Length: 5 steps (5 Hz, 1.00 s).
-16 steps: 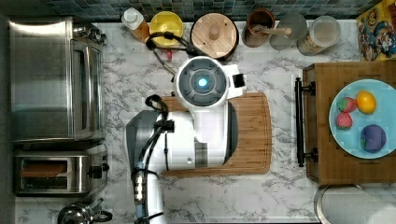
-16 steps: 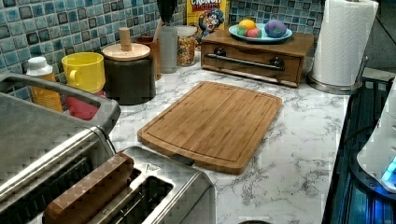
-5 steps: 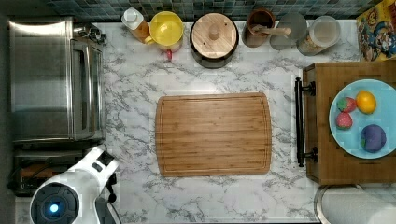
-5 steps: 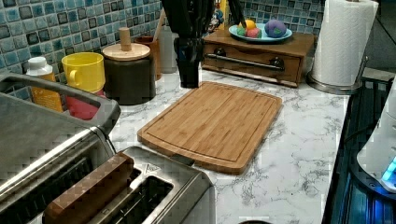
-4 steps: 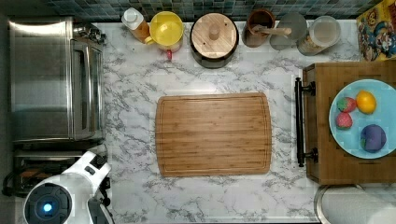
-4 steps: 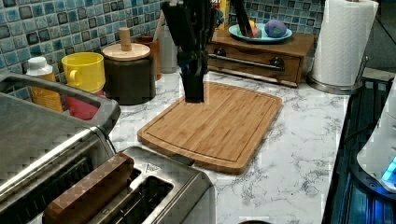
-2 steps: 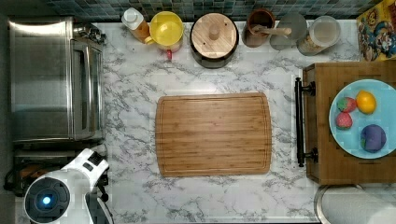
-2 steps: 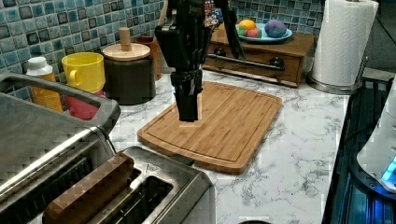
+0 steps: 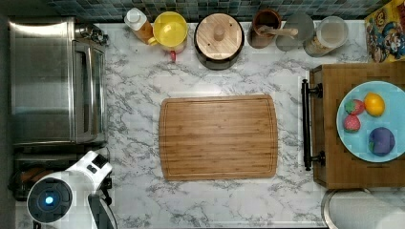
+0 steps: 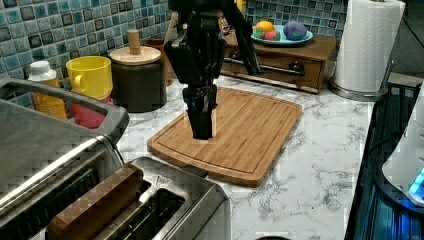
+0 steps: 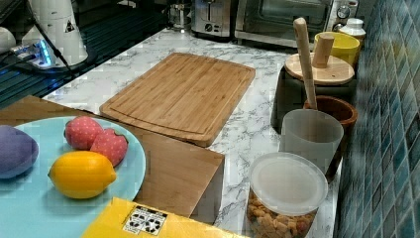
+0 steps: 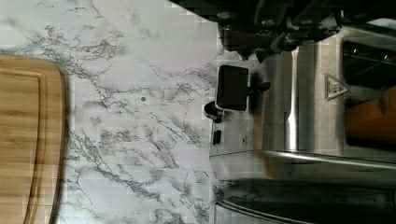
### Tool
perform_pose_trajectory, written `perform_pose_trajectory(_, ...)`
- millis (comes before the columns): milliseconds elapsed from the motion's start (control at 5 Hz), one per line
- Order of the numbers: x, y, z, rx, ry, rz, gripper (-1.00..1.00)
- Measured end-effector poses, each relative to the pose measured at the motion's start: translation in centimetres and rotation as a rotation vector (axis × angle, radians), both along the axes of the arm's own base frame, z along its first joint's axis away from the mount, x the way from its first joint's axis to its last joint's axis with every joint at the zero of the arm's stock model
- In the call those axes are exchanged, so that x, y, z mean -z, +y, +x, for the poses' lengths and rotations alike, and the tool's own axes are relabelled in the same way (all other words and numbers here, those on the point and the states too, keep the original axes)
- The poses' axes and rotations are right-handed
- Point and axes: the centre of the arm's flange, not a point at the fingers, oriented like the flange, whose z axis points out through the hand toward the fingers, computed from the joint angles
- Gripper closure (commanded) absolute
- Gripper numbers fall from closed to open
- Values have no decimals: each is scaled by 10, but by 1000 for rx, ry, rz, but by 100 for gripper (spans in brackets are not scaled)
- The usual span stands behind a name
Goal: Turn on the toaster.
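The toaster (image 10: 175, 202) is a small brushed-steel box at the left view's near left, with a brown slice (image 10: 95, 207) standing in its slot. The wrist view shows its end face with the black lever (image 12: 232, 87) and a small knob (image 12: 212, 111) beside it. My gripper (image 10: 202, 131) hangs pointing down, seen in the left view in front of the cutting board and beyond the toaster's end. In the top view the white arm (image 9: 71, 188) covers most of the toaster (image 9: 21, 174) at the lower left. Dark gripper parts (image 12: 271, 30) sit close to the lever in the wrist view.
A large steel toaster oven (image 9: 52, 81) stands right behind the toaster. A wooden cutting board (image 9: 218, 137) lies mid-counter. A yellow mug (image 9: 168, 28), a lidded black jar (image 9: 218, 34) and other jars line the tiled wall. A wooden box with a fruit plate (image 9: 370, 121) stands at the top view's right.
The arm has swung from above the cutting board to the top view's lower left, over the toaster. In the left view the gripper has come nearer and lower.
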Motion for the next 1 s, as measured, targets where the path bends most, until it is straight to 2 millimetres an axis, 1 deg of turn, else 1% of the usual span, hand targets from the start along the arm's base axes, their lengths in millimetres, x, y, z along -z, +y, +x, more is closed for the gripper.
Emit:
perform_pose_trajectory(200, 18, 14, -1, 59, 1, -20, 100)
perform_pose_trajectory(400, 39, 23, -5, 84, 3, -81, 100)
perform_pose_trajectory(600, 50, 24, -5, 77, 12, -107, 100)
perform_pose_trajectory(1000, 53, 6, 13, 127, 22, -107, 100)
